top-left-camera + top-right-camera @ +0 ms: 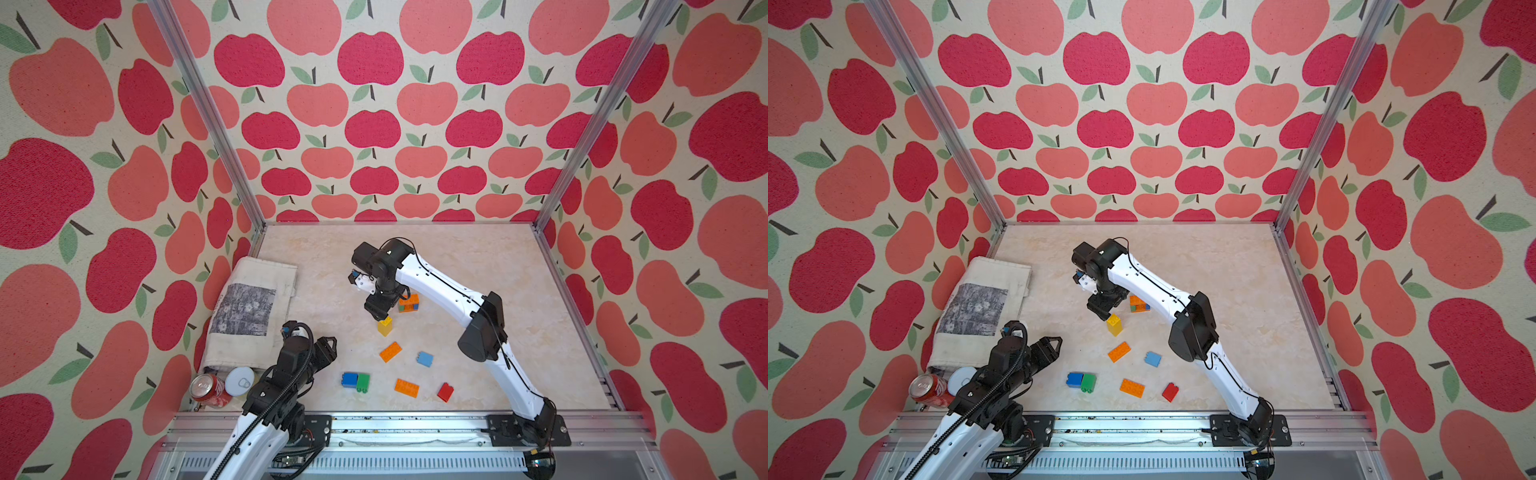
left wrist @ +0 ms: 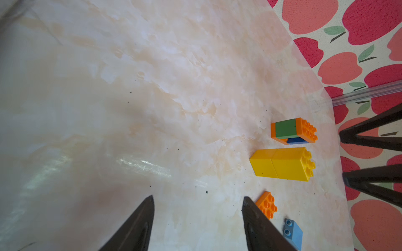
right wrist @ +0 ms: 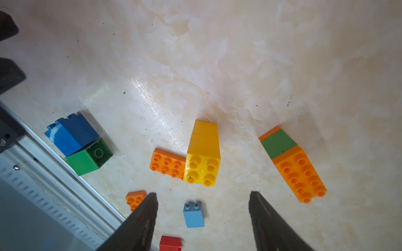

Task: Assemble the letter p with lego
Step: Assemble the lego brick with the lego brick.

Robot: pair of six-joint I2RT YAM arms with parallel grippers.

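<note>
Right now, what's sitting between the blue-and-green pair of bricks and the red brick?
A flat orange brick lies between the blue-and-green pair and the red brick, touching neither; both top views show it.

Cream marbled table (image 1: 478,266), yellow brick (image 1: 385,326), red brick (image 1: 445,392), light blue brick (image 1: 424,359), red can (image 1: 210,388), red-and-pink apple-print walls (image 1: 374,124)

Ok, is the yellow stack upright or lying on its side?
Upright. The yellow stack stands on its base on the table, studs facing up in both top views; the right wrist view looks down onto them.
</note>
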